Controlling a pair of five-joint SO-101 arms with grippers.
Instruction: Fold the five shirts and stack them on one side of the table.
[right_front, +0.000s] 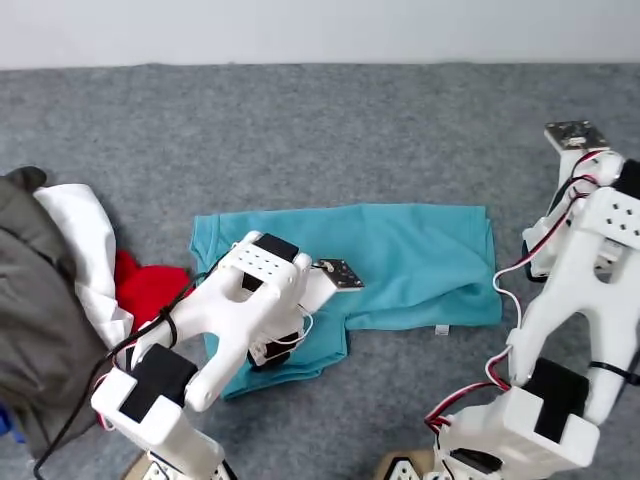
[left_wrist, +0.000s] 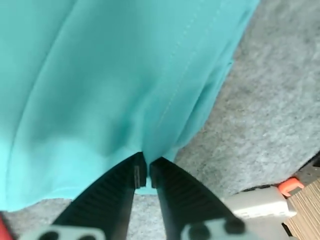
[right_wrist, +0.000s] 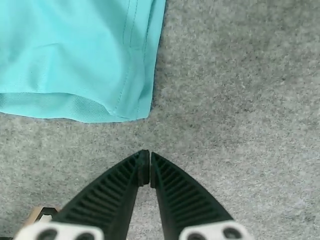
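Furthest left of the teal shirt (right_front: 410, 260) sits an unfolded heap: a dark grey garment (right_front: 35, 300) bunched at the edge of the bench (right_front: 350, 130), a white shirt (right_front: 85, 245) slumped against it, and a red shirt (right_front: 145, 285) poking out nearest the teal one, close to touching its left end. A sliver of blue (right_front: 5, 420) shows below the grey garment, too little to say what it is. The teal shirt itself lies spread across the middle of the bench, mostly flat, with its lower left part looking doubled over and rumpled. One arm leans over that left part, and the left gripper (left_wrist: 146, 172) is down at the shirt's edge with its fingers (left_wrist: 170, 185) closed and the fabric puckering into the tips, so I take it to be pinching a fold of the teal shirt. Just beyond the shirt's right-hand corner, the right gripper (right_wrist: 146, 167) hangs over bare bench, fingers pressed together on nothing, the cloth near but apart from them. As I judge it, the job is barely begun: no tidy folded stack is anywhere around the teal shirt, this first shirt is only partway through its folds, and the heap's garments are all waiting their turn.
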